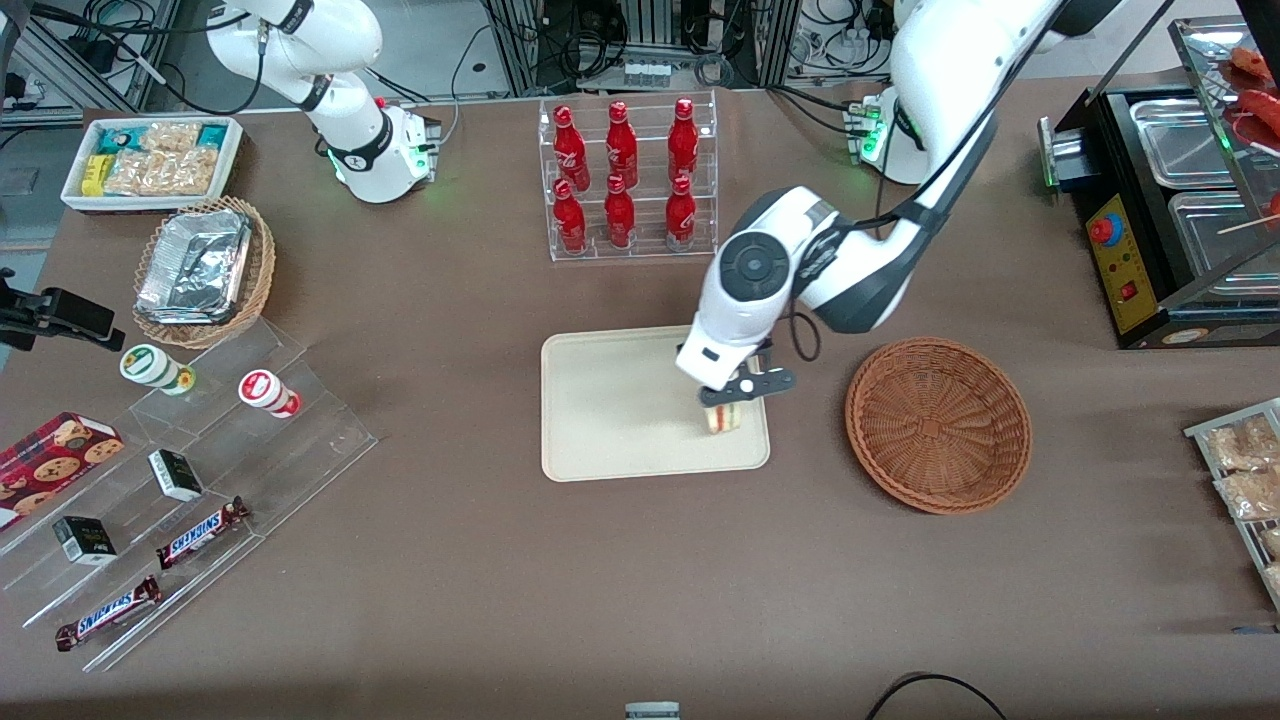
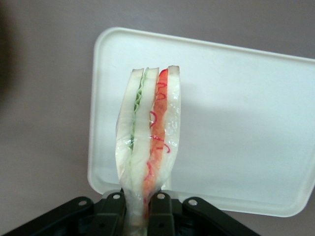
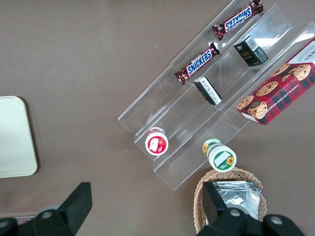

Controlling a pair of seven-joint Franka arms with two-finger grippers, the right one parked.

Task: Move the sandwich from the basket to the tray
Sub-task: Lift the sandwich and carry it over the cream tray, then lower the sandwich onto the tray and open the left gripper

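Arm: bent low over the tray (image 1: 610,405)
Gripper (image 1: 735,397): pinching the sandwich (image 1: 724,417) by one end
Sandwich: over the tray corner nearest the basket (image 1: 938,424); can't tell if it's touching
Nearby: bottle rack (image 1: 626,178) stands farther from the camera

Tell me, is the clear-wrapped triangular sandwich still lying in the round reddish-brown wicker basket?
No: the basket holds nothing, and the gripper grips the sandwich over the cream tray.

White arm, black pincer (image 1: 733,398)
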